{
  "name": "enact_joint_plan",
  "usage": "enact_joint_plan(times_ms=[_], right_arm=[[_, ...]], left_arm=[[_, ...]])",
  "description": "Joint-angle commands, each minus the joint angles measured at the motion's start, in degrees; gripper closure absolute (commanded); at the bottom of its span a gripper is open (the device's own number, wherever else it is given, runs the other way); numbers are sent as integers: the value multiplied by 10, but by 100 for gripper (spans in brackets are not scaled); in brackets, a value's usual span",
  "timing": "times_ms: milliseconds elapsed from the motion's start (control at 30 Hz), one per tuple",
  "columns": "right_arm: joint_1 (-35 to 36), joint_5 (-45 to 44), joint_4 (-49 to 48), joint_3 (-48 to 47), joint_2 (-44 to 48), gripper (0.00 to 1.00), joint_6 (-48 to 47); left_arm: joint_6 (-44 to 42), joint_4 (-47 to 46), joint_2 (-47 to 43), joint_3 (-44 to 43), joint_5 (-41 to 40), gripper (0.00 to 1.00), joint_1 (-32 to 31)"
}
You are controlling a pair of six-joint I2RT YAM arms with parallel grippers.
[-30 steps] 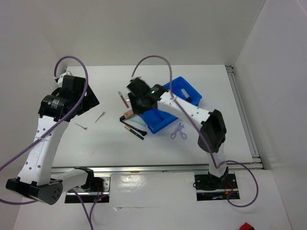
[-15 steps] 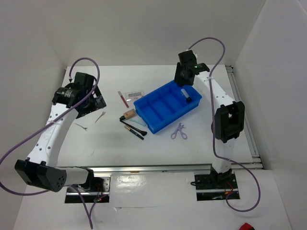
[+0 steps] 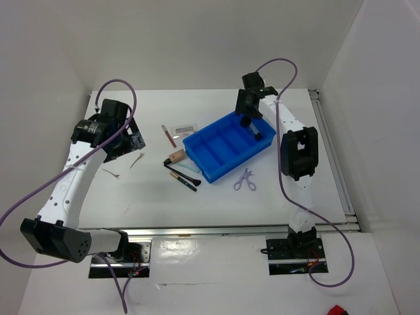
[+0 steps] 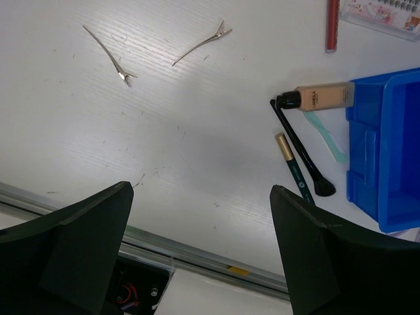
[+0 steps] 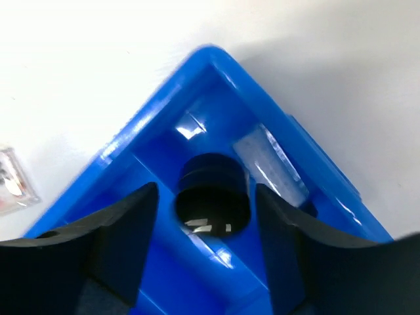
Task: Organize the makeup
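Observation:
The black round jar [image 5: 213,193] sits in the far right compartment of the blue tray [image 3: 211,152], beside a clear bottle [image 5: 270,161]. My right gripper [image 5: 207,197] hangs over it, open, with a blue gap on each side of the jar. On the table left of the tray lie a beige tube [image 4: 321,97], a black brush [image 4: 302,149], a pencil [image 4: 292,164], a pink stick [image 4: 333,26], a white card [image 4: 387,13] and two thin clips [image 4: 108,56]. My left gripper [image 4: 200,216] is open and empty, above the table's left side.
A purple scissor-shaped tool [image 3: 245,180] lies in front of the tray. A mint green strip [image 4: 325,134] lies beside the brush. The metal rail [image 3: 216,230] runs along the table's near edge. White walls close in the back and both sides.
My right gripper has swung from the tray's left end to its far right corner, and its jaws have widened off the black jar. The left arm shifted a little, then held still.

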State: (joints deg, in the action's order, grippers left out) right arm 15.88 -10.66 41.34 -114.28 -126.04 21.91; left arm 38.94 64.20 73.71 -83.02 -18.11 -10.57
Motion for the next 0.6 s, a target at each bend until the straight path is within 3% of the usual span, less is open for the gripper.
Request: enact_joint_plan(times_ms=[0,200,267,300,333,467,567], right_arm=[[3,10,-14,-65,-9,28,-5],[18,-1,1,-89,8,14,-25],[26,-2,12,-95,22,19,-31],[34,-2,12,-89,38,25,-31],[40,-2,12,-82,48,36,-31],[104,-8,7,-3,116,55,-46],[120,-37,23,94,187,57,-21]], left_arm=[[-14,-11,0,-14,2,0,4],[-19,-6,0,-26,7,0,4],[-19,-13,0,-26,12,0,4],[-19,-13,0,-26,12,0,4],[-19,-13,0,-21,18,0,4],[-19,-13,0,-21,18,0,4],[-19,-13,0,-21,18,0,9]])
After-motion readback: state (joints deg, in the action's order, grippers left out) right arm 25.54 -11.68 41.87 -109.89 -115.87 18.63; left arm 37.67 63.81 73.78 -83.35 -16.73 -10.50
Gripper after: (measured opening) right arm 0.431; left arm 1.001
